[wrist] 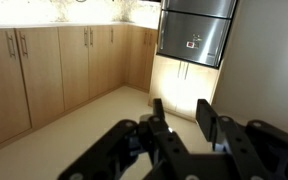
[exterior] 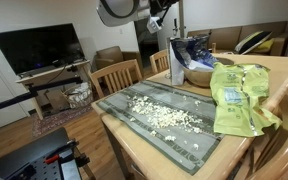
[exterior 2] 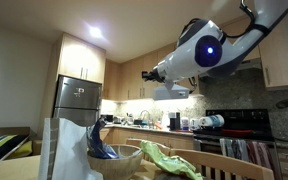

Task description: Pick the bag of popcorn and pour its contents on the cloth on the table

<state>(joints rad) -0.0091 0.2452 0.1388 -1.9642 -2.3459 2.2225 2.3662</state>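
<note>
Large crinkly lime-green bag of popcorn [exterior: 239,95] lies flat on the light blond wooden table [exterior: 280,70], pale printed label up, near the table's right edge in an exterior view. One side of it rests on the long grey-green woven cloth [exterior: 180,146].

Small white-cream popcorn pieces [exterior: 164,112] are strewn in a band along the cloth's length; one end of the cloth is bare.

Behind the green bag: round wooden bowl [exterior: 199,72] towards the far edge, with a blue-and-white bag [exterior: 189,52] standing upright at it. Whether that bag is in the bowl or beside it, I cannot tell.

Black two-finger gripper [wrist: 182,125] is up in the air, well apart from the table. Wrist view: jaws apart, gap empty, nothing gripped. It faces wooden kitchen cabinets [wrist: 44,70] and a steel fridge [wrist: 196,30].

White robot arm [exterior 2: 204,50] is high above the tabletop.
</note>
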